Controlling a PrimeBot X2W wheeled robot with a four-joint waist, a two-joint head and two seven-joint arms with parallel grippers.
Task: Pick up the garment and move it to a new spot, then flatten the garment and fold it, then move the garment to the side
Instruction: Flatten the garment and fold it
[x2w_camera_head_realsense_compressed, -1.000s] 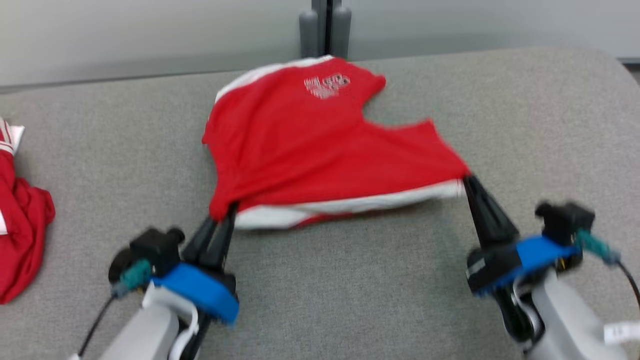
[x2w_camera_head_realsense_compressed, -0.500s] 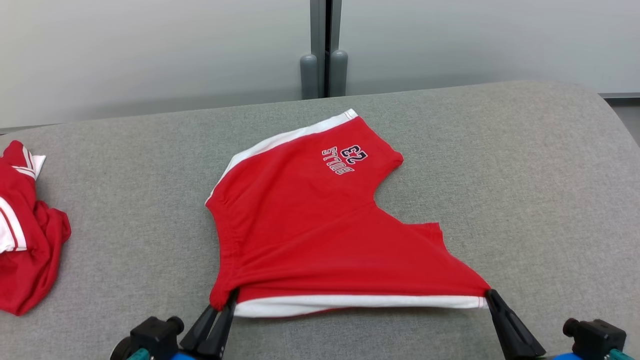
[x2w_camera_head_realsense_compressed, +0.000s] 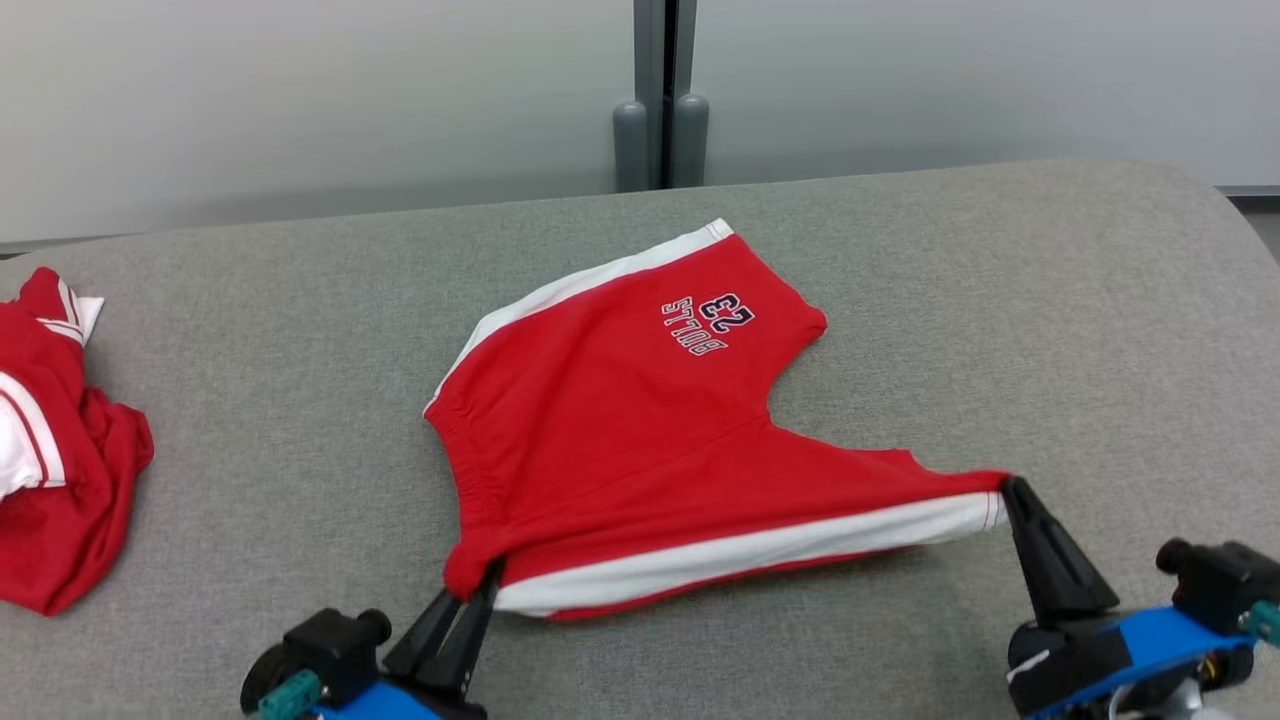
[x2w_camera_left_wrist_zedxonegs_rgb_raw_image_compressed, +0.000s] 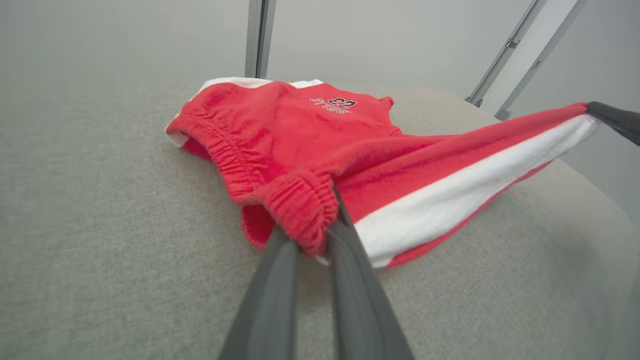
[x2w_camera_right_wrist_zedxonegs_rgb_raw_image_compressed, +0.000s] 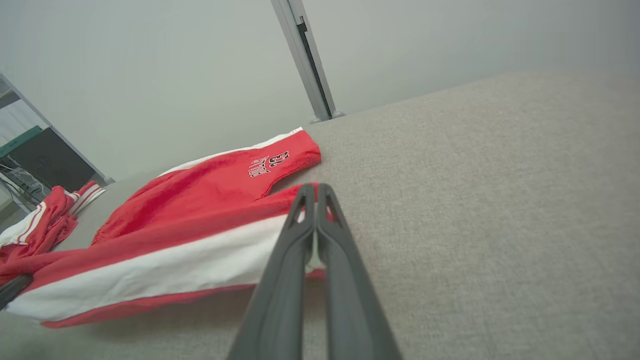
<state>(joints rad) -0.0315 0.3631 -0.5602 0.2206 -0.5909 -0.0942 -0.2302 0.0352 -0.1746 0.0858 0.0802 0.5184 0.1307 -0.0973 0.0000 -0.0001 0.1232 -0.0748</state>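
Head view: red shorts (x2w_camera_head_realsense_compressed: 640, 430) lay mid-way across the grey padded surface (x2w_camera_head_realsense_compressed: 1000, 300), with the printed leg on the far side and the white stripe along the near edge. Left gripper (x2w_camera_head_realsense_compressed: 480, 585) was clamped on the waistband corner at near left. Right gripper (x2w_camera_head_realsense_compressed: 1012, 490) was pinched onto the hem end of the near leg. Fabric was stretched taut between the two. A second red garment (x2w_camera_head_realsense_compressed: 50, 470) sat bunched at the far left edge, well apart.

Left wrist view: left gripper (x2w_camera_left_wrist_zedxonegs_rgb_raw_image_compressed: 312, 235) fingers were closed on a bunched fold of elastic waistband. Red shorts (x2w_camera_left_wrist_zedxonegs_rgb_raw_image_compressed: 310, 135) rested on the surface behind, and the striped leg rose off it toward the right gripper (x2w_camera_left_wrist_zedxonegs_rgb_raw_image_compressed: 612, 117).

Right wrist view: right gripper (x2w_camera_right_wrist_zedxonegs_rgb_raw_image_compressed: 313, 192) fingers were pressed together with the hem between the tips. Red shorts (x2w_camera_right_wrist_zedxonegs_rgb_raw_image_compressed: 200, 210) ran off to the left, the second red garment (x2w_camera_right_wrist_zedxonegs_rgb_raw_image_compressed: 45, 220) beyond.
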